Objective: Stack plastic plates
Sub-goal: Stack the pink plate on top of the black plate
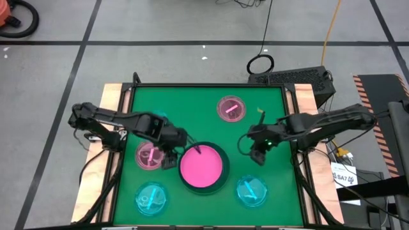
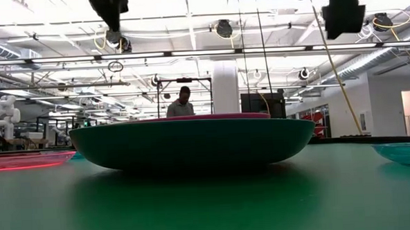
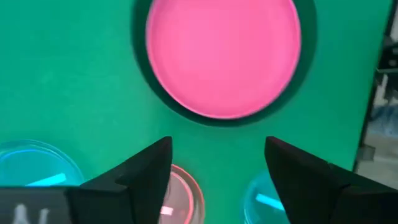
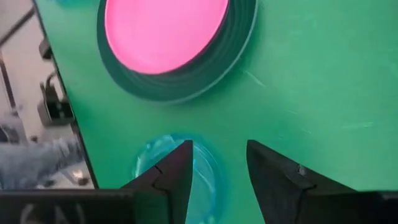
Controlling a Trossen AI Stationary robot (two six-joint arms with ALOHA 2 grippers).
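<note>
The hot pink plate (image 1: 203, 167) lies inside the dark green plate (image 1: 220, 181), forming a stack near the middle of the green table mat (image 1: 192, 108), toward its front half. The left gripper (image 1: 171, 155) hangs just beside the stack's left rim, above the mat, its fingers spread apart and holding nothing; in the left wrist view the pink disc (image 3: 224, 56) sits ahead of the two dark fingers (image 3: 146, 171). The right gripper (image 1: 258, 153) hovers to the stack's right, well clear of it, also parted and empty; its wrist view shows a small cyan plate (image 4: 205, 174) beneath the fingers (image 4: 174, 174).

Five small plates lie loose around the stack: a translucent pink one (image 1: 148, 156) just left of the left gripper, another pink one (image 1: 231, 108) toward the far edge, a cyan one (image 1: 151, 198) at the back left partly hidden by the left arm, a cyan one at the front left and a cyan one (image 1: 252, 191) at the front right. Each is apart from the stack.

From table height the green plate (image 2: 192, 143) fills the middle, with the pink rim (image 2: 212, 117) just showing on top. Behind it a person (image 2: 182, 102) sits in a bright workshop hall.

Between the stack and the mat's far edge lie the one pink plate and the back-left cyan one. Wooden borders (image 1: 115, 96) flank the mat on both sides.
</note>
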